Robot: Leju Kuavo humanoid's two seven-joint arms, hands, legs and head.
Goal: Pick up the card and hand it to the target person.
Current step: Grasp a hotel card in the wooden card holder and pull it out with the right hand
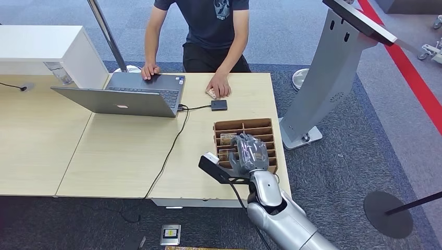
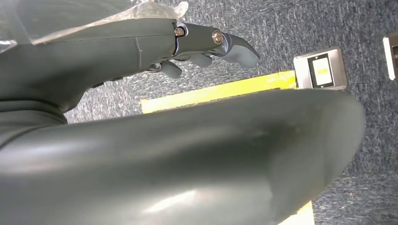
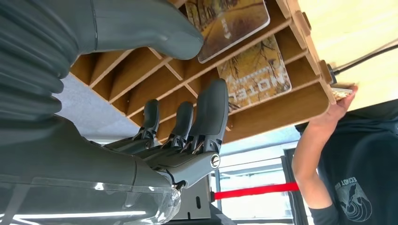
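Right hand [image 1: 249, 152] over slotted brown wooden card rack [image 1: 269, 127], fingers [image 3: 211, 110] spread, holding nothing. Right wrist view best reveals glossy autumn-print rectangular card [image 3: 256, 72] slotted inside.

Left hand [image 2: 206, 44] hangs empty, fingers loosely apart.

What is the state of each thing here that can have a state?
Laptop: lid open.
Wooden card rack: flat on the table, holds two cards.
Cards: in rack slots, not gripped.
Right hand: over the rack, fingers spread.
Left hand: holds nothing.

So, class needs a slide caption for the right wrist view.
Open robot hand reaches into the wooden organizer toward hotel cards.
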